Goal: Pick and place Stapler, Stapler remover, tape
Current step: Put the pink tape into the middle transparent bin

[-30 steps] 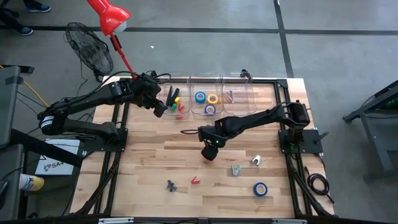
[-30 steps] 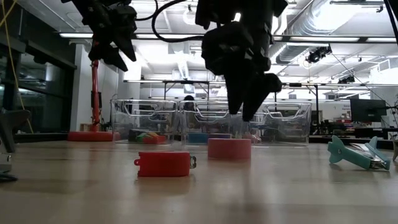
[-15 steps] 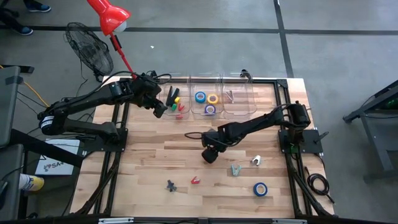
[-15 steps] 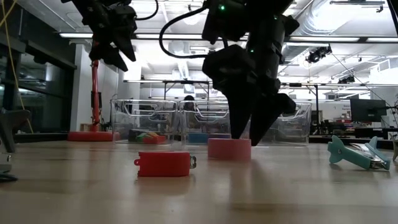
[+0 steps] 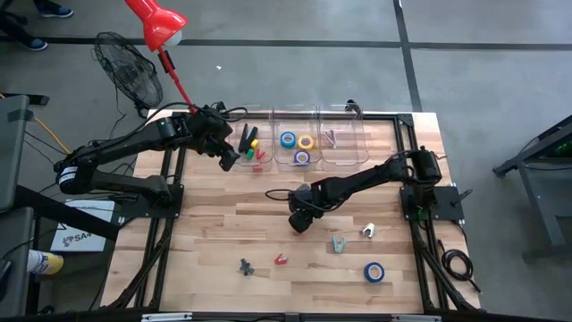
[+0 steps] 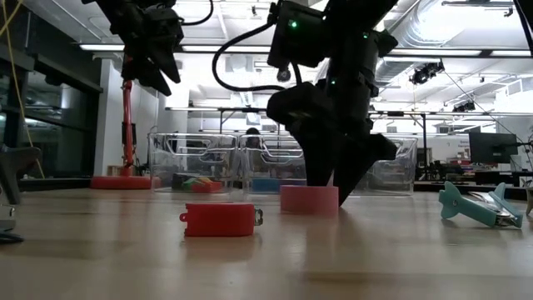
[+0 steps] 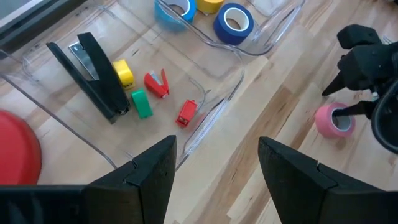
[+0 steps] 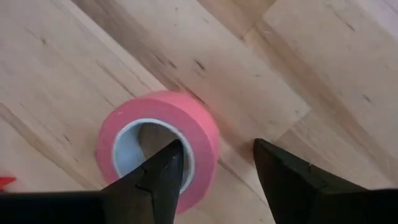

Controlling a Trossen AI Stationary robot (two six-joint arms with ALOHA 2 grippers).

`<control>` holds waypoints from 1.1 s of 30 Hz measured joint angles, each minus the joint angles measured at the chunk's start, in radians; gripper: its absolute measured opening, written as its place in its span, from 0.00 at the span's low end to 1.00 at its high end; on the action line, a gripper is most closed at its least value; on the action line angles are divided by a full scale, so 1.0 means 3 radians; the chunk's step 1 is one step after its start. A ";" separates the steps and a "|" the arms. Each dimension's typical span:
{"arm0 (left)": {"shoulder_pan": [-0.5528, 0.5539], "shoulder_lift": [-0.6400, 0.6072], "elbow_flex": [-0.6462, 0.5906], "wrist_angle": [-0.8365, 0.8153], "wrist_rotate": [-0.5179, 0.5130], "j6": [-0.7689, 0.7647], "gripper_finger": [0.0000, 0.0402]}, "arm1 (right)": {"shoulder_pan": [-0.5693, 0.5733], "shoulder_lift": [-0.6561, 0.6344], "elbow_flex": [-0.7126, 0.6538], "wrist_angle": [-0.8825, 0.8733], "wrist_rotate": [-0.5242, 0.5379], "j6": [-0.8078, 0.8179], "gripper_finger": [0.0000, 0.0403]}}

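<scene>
Compared with a second ago, we see that the right gripper (image 8: 214,171) has come down from above the table to the pink tape roll (image 8: 158,144), and its arm has bent lower over the middle of the wooden table (image 5: 214,233). Its fingers are spread, not yet closed: one finger (image 8: 152,180) reaches into the open centre of the roll and the other stands outside the wall. The roll has not moved. It lies flat on the table near the centre, a pink ring with a pale inner core.

The left gripper (image 7: 214,165) hovers with fingers released over the far left clear bin (image 7: 211,106), the same as before. In that bin lie a black stapler (image 7: 93,74) and small coloured pieces
</scene>
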 joint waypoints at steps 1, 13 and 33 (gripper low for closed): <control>0.0000 0.0000 0.0000 -0.0002 0.0000 0.0021 0.55 | 0.0002 0.0016 0.0003 -0.0007 -0.0003 0.0002 0.46; 0.0005 0.0001 0.0000 -0.0125 0.0055 0.0278 0.55 | -0.0061 -0.0005 0.0001 -0.0106 -0.0055 0.0099 0.17; 0.0006 0.0001 0.0000 -0.0224 0.0061 0.0616 0.55 | -0.0581 0.0000 0.1436 -0.1172 0.0103 -0.0627 0.07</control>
